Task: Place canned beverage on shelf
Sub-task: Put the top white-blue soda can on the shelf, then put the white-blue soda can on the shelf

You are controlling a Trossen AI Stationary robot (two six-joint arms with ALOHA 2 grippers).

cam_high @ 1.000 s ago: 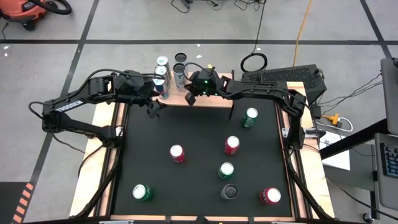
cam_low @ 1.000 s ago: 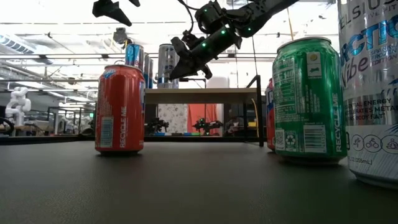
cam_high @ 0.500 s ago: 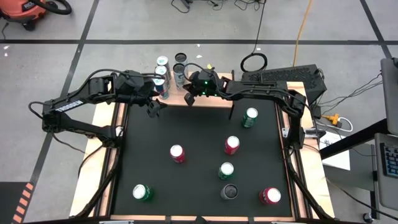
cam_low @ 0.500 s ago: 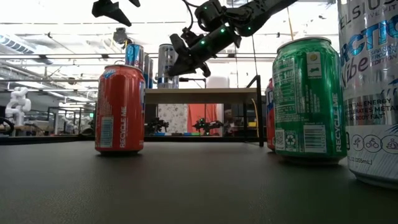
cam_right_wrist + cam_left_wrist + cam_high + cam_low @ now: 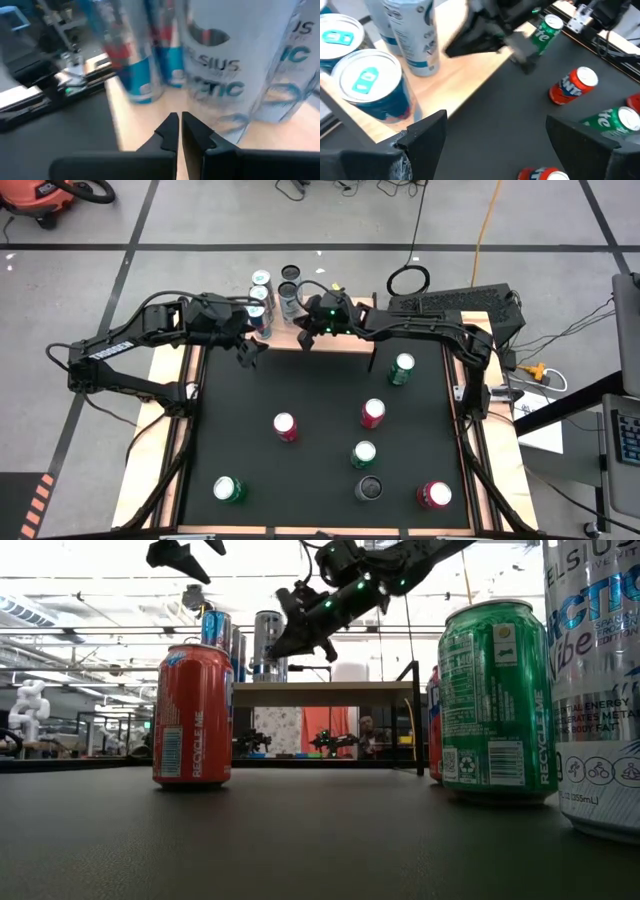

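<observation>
Five cans on shelf (image 5: pixel 300 335). My right end effector (image 5: pixel 179 131), pinched shut and empty, edged toward silver can (image 5: pixel 235 60) ahead; likely nudging. Left end effector (image 5: pixel 495 137) wide, empty.

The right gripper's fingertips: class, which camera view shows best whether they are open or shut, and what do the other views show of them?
The right wrist view: the right gripper fills the foreground, tips pressed together, empty, facing the cans on the shelf. The high view shows only the arm's head by the shelf. The low view shows it as a dark silhouette. The left wrist view blurs it.
</observation>
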